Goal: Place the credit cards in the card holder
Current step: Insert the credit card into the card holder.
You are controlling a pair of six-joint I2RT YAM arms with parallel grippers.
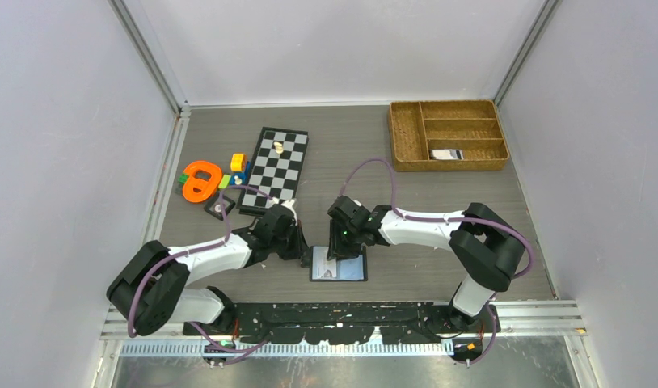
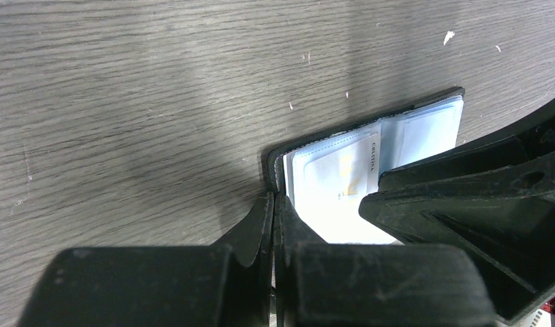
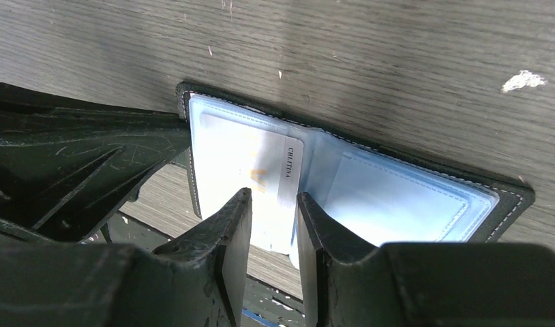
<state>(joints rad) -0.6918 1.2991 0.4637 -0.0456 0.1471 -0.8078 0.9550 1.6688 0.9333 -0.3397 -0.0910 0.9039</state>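
The black card holder point(image 1: 352, 270) lies open on the table near the front edge, its bluish pockets point(image 3: 397, 197) facing up. A whitish credit card point(image 3: 247, 153) lies partly in its left pocket, and it also shows in the left wrist view point(image 2: 329, 180). My right gripper point(image 3: 273, 204) hovers over that card's edge with its jaws a little apart and nothing clamped. My left gripper point(image 2: 273, 199) is shut, its tips at the holder's left edge point(image 2: 278, 160). Another credit card point(image 1: 445, 153) lies in the brown tray.
The brown woven tray point(image 1: 407, 137) stands at the back right. A chessboard point(image 1: 277, 166), an orange toy point(image 1: 200, 179) and small coloured blocks point(image 1: 238, 162) sit at the back left. The table's front rail point(image 1: 342, 311) runs just in front of the holder.
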